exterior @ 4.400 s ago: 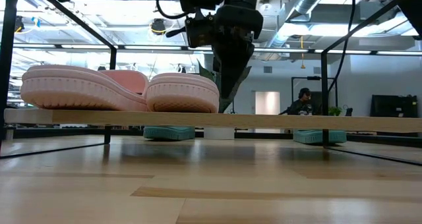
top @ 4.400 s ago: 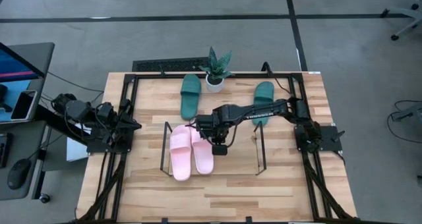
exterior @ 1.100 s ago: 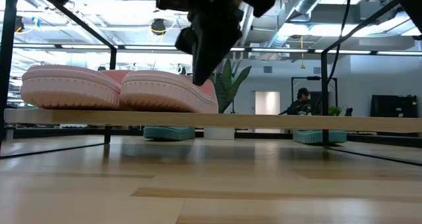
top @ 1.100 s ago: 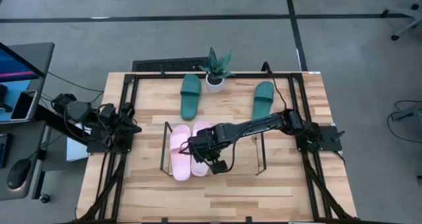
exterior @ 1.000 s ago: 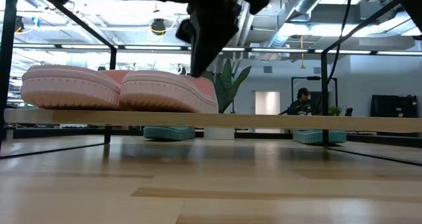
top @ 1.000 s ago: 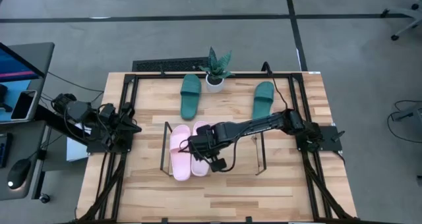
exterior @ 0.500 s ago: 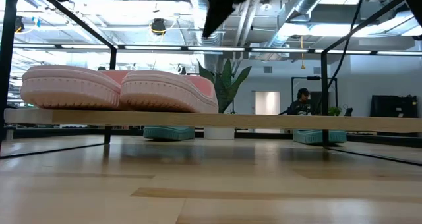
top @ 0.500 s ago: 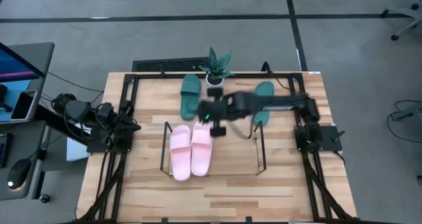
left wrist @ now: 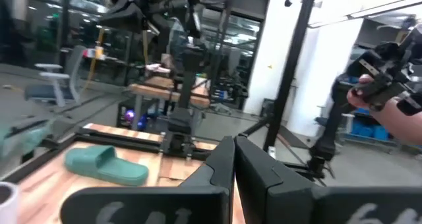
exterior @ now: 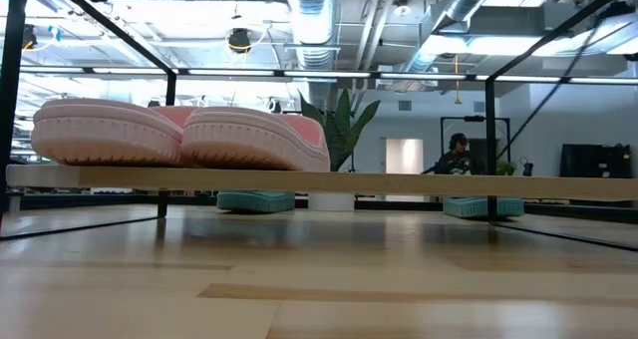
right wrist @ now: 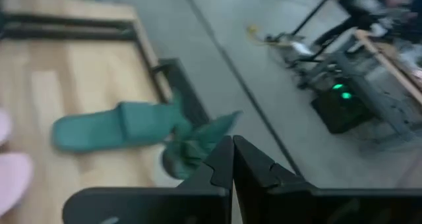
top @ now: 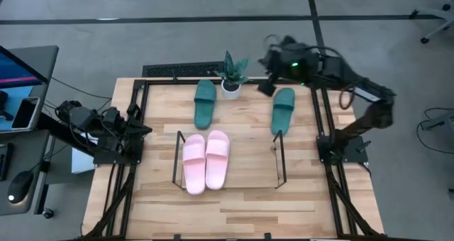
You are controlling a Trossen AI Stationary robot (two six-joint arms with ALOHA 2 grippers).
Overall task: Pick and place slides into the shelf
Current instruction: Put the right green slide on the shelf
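Pink slides [top: 206,161] side by side on shelf [top: 176,163]; green slides [top: 204,103] [top: 283,110] flat on table [top: 234,205], flanking plant [top: 233,74]. Right end effector [top: 268,76] clenched, raised over far edge; left end effector [top: 144,130] clenched, parked at left.

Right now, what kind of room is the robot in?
Probably a robotics lab or workshop. The wooden table stands on a bare concrete floor, pipes and ducts run across the open ceiling, and a person sits working at the back.
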